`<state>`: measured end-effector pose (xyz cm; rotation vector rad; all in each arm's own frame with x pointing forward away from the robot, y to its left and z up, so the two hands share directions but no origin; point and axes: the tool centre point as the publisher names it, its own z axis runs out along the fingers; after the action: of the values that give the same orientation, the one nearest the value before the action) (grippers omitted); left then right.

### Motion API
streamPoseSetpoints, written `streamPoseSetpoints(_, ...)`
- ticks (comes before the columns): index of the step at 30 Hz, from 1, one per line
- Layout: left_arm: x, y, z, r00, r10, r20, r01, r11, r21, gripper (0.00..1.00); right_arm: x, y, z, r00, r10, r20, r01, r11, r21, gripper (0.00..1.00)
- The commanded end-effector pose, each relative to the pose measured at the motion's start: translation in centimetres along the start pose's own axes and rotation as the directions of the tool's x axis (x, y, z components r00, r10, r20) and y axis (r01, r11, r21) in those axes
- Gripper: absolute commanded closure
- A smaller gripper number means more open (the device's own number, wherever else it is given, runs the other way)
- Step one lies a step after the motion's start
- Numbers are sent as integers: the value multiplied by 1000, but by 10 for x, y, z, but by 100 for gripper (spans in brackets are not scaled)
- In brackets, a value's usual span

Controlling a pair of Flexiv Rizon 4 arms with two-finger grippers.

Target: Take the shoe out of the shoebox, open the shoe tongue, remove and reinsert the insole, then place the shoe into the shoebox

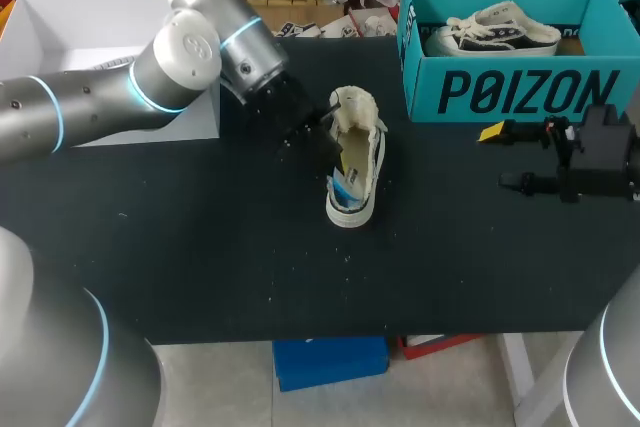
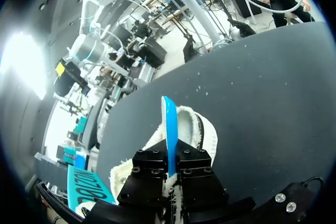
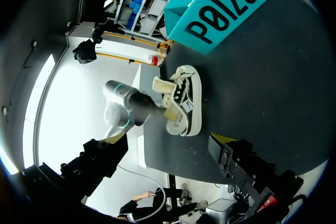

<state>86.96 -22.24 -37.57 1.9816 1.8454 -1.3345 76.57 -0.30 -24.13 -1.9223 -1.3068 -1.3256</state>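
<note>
Left tool clamping blue insole in shoe, right tool open beside shoebox

Table front lies open; shoe sits mid-table, L arm slanting over it. Shoebox blocks far R corner, R gripper near it.

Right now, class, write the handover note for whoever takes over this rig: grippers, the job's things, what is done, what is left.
Left gripper: shut on the thin blue insole, which sticks partly out of the white canvas shoe.
Right gripper: open, before the teal cardboard shoebox, which holds another shoe.
Done: shoe out, tongue seemingly open.
To do: finish the insole, whether coming out or going back I cannot tell, then box the shoe.
</note>
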Motion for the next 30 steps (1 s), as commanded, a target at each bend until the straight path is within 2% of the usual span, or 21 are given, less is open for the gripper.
streamPoseSetpoints(1,1,3,5,1000,-1,3,1,1000,-7,55,0,0,0,1000,1,2,-1,1000,0,0)
streamPoseSetpoints(3,0,-1,6,1000,1,5,-1,1000,-9,50,0,0,0,1000,1,2,-1,1000,0,0)
streamPoseSetpoints(4,-1,-3,5,1000,4,5,-4,1000,-9,27,0,0,0,1000,1,2,-1,1000,0,0)
streamPoseSetpoints(5,-1,-6,5,1000,10,7,-10,1000,-9,18,0,0,0,1000,1,2,-1,1000,0,0)
streamPoseSetpoints(10,-5,-20,2,999,40,10,-40,999,-8,19,0,0,0,1000,1,2,-1,1000,0,0)
streamPoseSetpoints(14,-6,-34,3,999,51,8,-51,999,6,34,0,0,0,1000,1,2,-1,1000,0,0)
streamPoseSetpoints(17,-1,-44,6,999,41,2,-41,999,26,35,0,0,0,1000,1,2,-1,1000,0,0)
streamPoseSetpoints(21,7,-52,9,1000,28,-7,-28,999,37,46,0,0,0,1000,1,2,-1,1000,0,0)
streamPoseSetpoints(26,13,-54,11,999,11,-30,-9,999,45,68,0,0,0,1000,1,2,-1,1000,0,0)
streamPoseSetpoints(28,14,-54,11,999,8,-34,-6,999,49,73,0,0,0,1000,1,2,-1,1000,0,0)
streamPoseSetpoints(30,15,-53,11,999,4,-40,-2,999,53,90,0,0,0,1000,1,2,-1,1000,0,0)
